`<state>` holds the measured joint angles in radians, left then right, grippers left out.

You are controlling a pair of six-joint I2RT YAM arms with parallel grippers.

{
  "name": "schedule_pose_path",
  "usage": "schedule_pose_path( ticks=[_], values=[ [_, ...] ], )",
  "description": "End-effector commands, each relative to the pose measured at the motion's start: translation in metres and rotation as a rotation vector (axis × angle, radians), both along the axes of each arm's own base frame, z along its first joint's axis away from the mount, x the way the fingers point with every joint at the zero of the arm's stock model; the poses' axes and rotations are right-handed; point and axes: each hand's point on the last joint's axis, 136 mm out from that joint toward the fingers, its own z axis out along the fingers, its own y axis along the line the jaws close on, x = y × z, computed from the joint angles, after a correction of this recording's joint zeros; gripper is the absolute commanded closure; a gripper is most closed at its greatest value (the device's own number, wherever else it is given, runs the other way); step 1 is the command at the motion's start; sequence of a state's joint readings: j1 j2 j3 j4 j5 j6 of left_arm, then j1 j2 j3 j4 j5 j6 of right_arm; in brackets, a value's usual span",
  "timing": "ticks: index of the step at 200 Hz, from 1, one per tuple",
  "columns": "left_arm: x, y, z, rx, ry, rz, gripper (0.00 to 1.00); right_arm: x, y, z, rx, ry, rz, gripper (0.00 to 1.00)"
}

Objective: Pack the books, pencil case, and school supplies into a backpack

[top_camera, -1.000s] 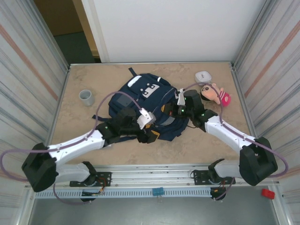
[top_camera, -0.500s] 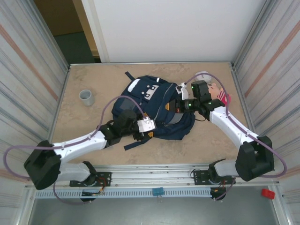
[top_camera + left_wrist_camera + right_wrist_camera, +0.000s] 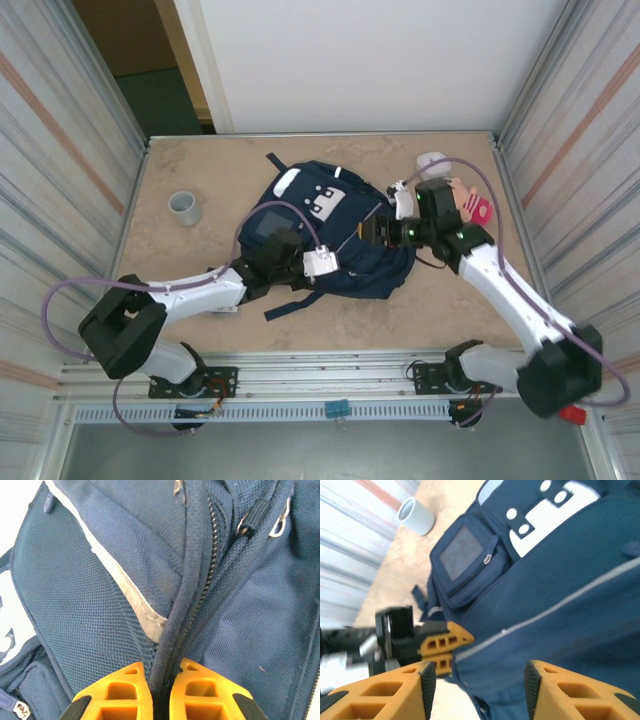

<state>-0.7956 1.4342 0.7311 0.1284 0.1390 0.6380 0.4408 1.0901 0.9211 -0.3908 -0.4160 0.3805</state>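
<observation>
Apparently packing is almost done, perhaps zipping is left: my left gripper (image 3: 161, 667) pinches the piped seam of the large navy-blue fabric backpack (image 3: 350, 207); my right gripper (image 3: 479, 672) hangs half-open, empty.

We get the backpack (image 3: 100, 595) running off every edge of the left wrist view, and the left gripper (image 3: 161, 672) fingers are cut by the bottom edge. In the right wrist view the left arm (image 3: 350, 650) is blurred and the right gripper (image 3: 478, 680) fingers are cropped at the bottom. From the top we find the right arm (image 3: 500, 285) covering part of the doll (image 3: 481, 210) and the white case (image 3: 428, 160). We can't see inside the backpack.
</observation>
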Motion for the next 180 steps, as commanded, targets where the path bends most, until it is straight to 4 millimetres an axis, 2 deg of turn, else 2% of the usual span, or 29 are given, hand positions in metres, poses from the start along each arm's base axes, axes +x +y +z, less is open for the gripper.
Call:
schedule_pose_path(
  ticks=[1,14,33,50,80,129,155,180],
  values=[
    [-0.011,-0.006,0.033,-0.126,0.141,-0.039,1.0,-0.023,-0.036,-0.015,-0.173,-0.087,-0.124,0.48],
    [-0.011,-0.005,0.039,-0.148,0.168,-0.039,1.0,-0.04,-0.035,-0.024,-0.176,-0.077,-0.092,0.47],
    [-0.011,-0.003,0.046,-0.175,0.205,-0.04,1.0,-0.064,-0.019,-0.043,-0.169,-0.024,0.019,0.49],
    [-0.013,-0.003,0.053,-0.193,0.24,-0.046,1.0,-0.072,-0.005,-0.059,-0.208,0.011,0.083,0.5],
    [-0.014,-0.004,0.061,-0.22,0.276,-0.055,1.0,-0.066,0.015,-0.07,-0.259,0.028,0.149,0.47],
    [-0.007,-0.003,0.072,-0.282,0.303,-0.032,1.0,-0.061,0.042,-0.065,-0.21,0.018,0.201,0.46],
    [0.001,-0.001,0.072,-0.299,0.33,0.036,1.0,-0.055,0.046,-0.06,-0.137,0.045,0.065,0.45],
    [0.0,-0.002,0.069,-0.315,0.379,0.055,1.0,-0.052,0.053,-0.051,-0.037,0.033,-0.05,0.44]
  ],
)
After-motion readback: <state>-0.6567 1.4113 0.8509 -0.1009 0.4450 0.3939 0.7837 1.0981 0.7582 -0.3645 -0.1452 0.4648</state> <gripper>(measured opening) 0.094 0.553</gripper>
